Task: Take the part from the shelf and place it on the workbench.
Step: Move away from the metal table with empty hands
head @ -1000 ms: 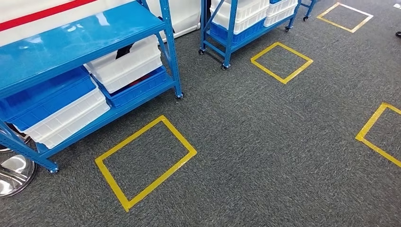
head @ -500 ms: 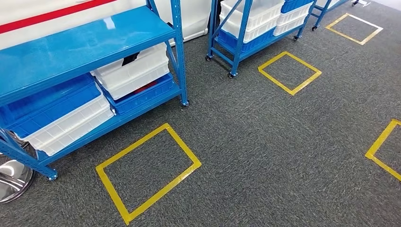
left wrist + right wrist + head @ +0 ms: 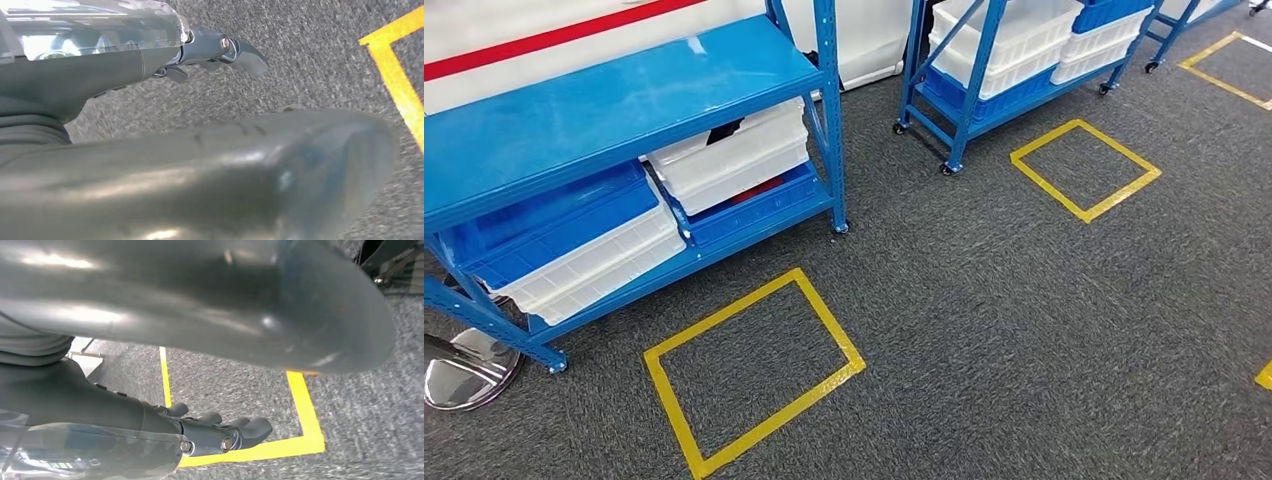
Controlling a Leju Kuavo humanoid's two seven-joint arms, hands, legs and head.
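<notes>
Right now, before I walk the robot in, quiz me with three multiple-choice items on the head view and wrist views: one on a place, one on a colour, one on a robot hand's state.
1. Where does the nearest yellow tape rectangle lie?
A. On the carpet in front of the near blue shelf
B. On the shelf's top board
C. Under the far rack

2. What colour is the upper bin at the right end of the near shelf's lower level?
A. Red
B. White
C. Green

3. What is the left robot hand doing?
A. Gripping a bin
B. Pinching a part
C. Holding nothing, above the carpet

Answers: 1 A, the tape sits on grey carpet just before the shelf. 2 B, a white bin rests on a blue one. 3 C, its fingers close on nothing.
</notes>
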